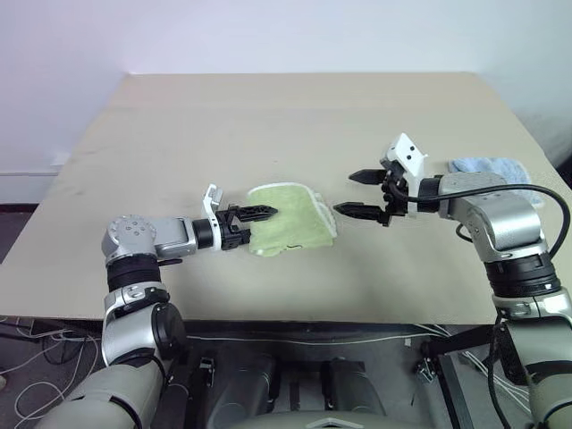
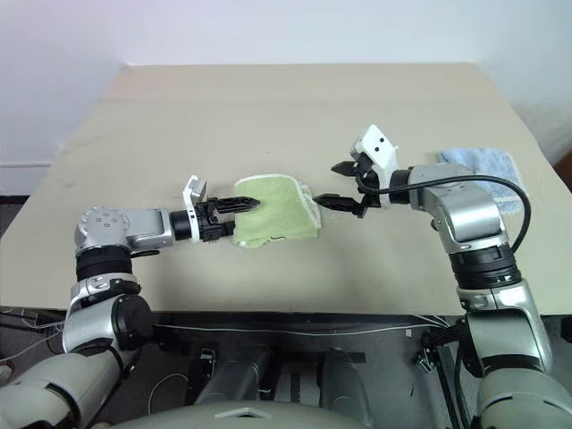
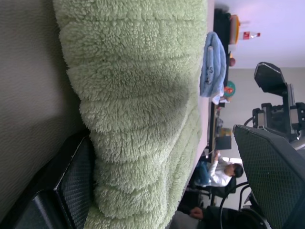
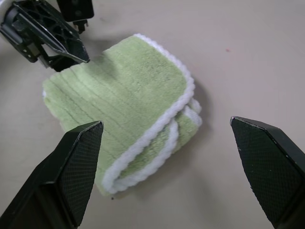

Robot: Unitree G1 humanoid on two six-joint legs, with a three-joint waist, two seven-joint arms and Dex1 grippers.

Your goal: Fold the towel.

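Left pincer (image 1: 259, 213) hovering open at folded towel (image 1: 290, 219) on table (image 1: 268, 116); right pincer (image 1: 362, 193) open beside it; right wrist view revealing stacked white edging

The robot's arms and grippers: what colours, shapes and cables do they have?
Both arms are silver-grey with rounded joints and black bands. The left gripper and right gripper each have two black pointed fingers on a white mount. A black cable loops along the right arm.

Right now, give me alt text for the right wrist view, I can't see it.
A folded light green towel with white scalloped edging lies on a beige table, framed by the open right gripper. The left gripper reaches over its far edge.
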